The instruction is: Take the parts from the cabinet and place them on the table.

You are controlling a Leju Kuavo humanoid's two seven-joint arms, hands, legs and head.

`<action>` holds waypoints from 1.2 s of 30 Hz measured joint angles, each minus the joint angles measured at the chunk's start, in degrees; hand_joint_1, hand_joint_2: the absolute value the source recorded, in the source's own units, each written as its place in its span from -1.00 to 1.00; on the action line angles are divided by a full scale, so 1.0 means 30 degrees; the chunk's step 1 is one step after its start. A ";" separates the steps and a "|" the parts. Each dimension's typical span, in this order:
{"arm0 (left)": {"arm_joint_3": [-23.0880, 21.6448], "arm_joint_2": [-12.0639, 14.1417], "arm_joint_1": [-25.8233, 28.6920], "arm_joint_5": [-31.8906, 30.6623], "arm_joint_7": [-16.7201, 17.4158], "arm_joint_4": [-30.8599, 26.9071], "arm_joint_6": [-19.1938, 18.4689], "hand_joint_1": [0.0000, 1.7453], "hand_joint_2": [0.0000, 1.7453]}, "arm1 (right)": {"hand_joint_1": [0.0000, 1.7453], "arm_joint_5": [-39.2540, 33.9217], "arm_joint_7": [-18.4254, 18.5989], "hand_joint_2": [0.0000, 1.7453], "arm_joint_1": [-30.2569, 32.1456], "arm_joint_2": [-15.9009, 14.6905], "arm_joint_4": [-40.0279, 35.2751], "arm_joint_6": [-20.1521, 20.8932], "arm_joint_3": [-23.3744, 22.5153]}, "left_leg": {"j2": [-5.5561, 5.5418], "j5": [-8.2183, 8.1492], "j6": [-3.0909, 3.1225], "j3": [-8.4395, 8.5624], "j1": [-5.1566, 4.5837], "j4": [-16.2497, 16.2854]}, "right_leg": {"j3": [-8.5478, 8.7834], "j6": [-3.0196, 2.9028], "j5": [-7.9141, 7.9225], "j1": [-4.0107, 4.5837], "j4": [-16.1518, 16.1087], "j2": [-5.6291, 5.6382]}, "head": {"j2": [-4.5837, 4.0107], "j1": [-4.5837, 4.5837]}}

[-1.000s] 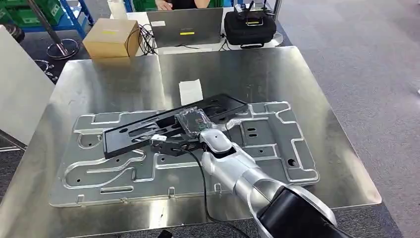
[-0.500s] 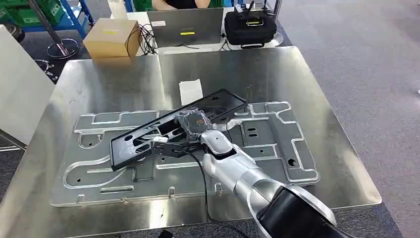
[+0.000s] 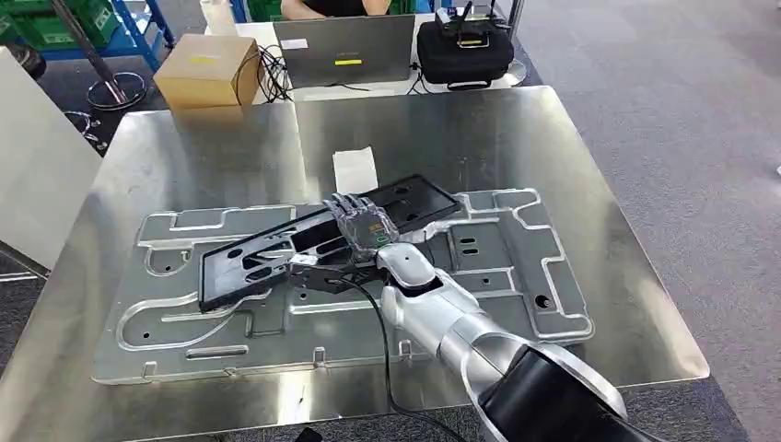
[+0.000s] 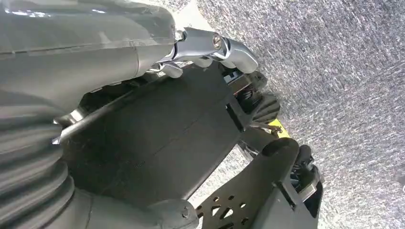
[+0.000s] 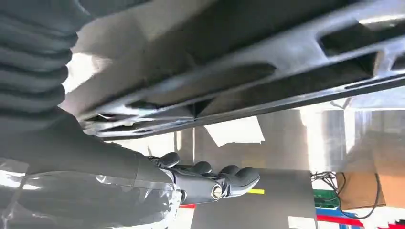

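Observation:
A long black plastic part (image 3: 267,253) lies slanted across the silver stamped plate (image 3: 516,267) on the steel table (image 3: 460,129). My right hand (image 3: 364,226) is at the middle of the part, its fingers stretched out flat over the top and its thumb side low at the near edge. From the right wrist, the part (image 5: 239,71) crosses the picture, and the dark fingers (image 5: 224,179) stand apart from it with table showing in the gap. My left hand (image 4: 210,47) hangs over grey carpet with nothing in it.
A white paper sheet (image 3: 355,168) lies just beyond the part. At the table's far edge are a cardboard box (image 3: 204,69), a laptop (image 3: 348,51) and a black bag (image 3: 463,48), with a person (image 3: 327,7) behind. A white panel (image 3: 37,175) stands to the left.
The fingers of my right hand have uncurled from the black part and now lie straight. The part has swung a little, its left end coming nearer and lower onto the plate.

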 joint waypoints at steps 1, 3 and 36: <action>0.0000 0.0000 0.0000 0.0000 0.0007 0.0000 0.0000 -1.00 1.00 | -1.00 0.0000 0.0000 -1.00 -0.0001 -0.0007 0.0007 0.0000 0.0000 | 0.0000 0.0000 0.0000 -0.0001 0.0000 0.0000 | 0.0000 0.0000 0.0000 0.0000 0.0000 0.0000 | 0.0000 0.0007; 0.0000 0.0000 0.0000 0.0000 0.0015 0.0000 0.0000 -1.00 1.00 | -1.00 0.0007 0.0000 -1.00 0.0000 -0.0022 0.0015 0.0000 0.0000 | 0.0000 0.0000 0.0000 -0.0001 0.0000 0.0000 | 0.0000 0.0000 0.0000 0.0000 0.0000 0.0001 | 0.0000 0.0007; 0.0022 -0.0095 -0.0207 -0.0189 0.0270 0.0000 0.0234 -1.00 1.00 | -1.00 -0.8160 -0.2470 -1.00 -0.1631 0.0262 -0.4984 0.1151 0.1472 | 0.0050 -0.0001 -0.0004 0.0011 0.0009 0.0000 | 0.0018 0.0012 0.0023 0.0006 -0.0009 0.0047 | 0.0000 0.0007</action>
